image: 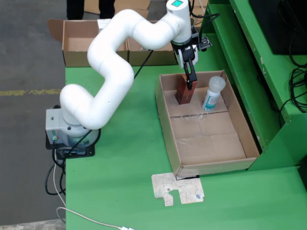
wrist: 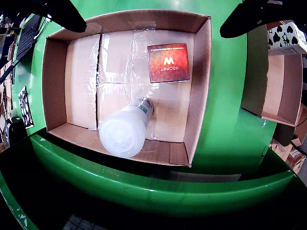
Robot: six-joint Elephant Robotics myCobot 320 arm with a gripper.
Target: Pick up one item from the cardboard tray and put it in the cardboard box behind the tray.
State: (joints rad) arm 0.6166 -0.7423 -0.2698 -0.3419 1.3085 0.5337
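A white robot arm [image: 112, 72] is reaching across a green table [image: 124, 158] from its base at the left edge of the fixed view. Its gripper [image: 190, 76] is hanging over the far end of a shallow cardboard tray [image: 168, 120], just above a red box [image: 183, 91] that is standing upright there. In the wrist view the two dark fingers [wrist: 64, 14] are sitting far apart at the top corners, so the jaws are spread wide and holding nothing. That view is looking straight down on the red box's top face [wrist: 168, 63], printed with a white W. A white bottle [image: 212, 94] with a teal label is standing near the red box, toward the tray's right wall in the fixed view. Behind the tray, open cardboard boxes [image: 79, 45] are standing at the table's far edge.
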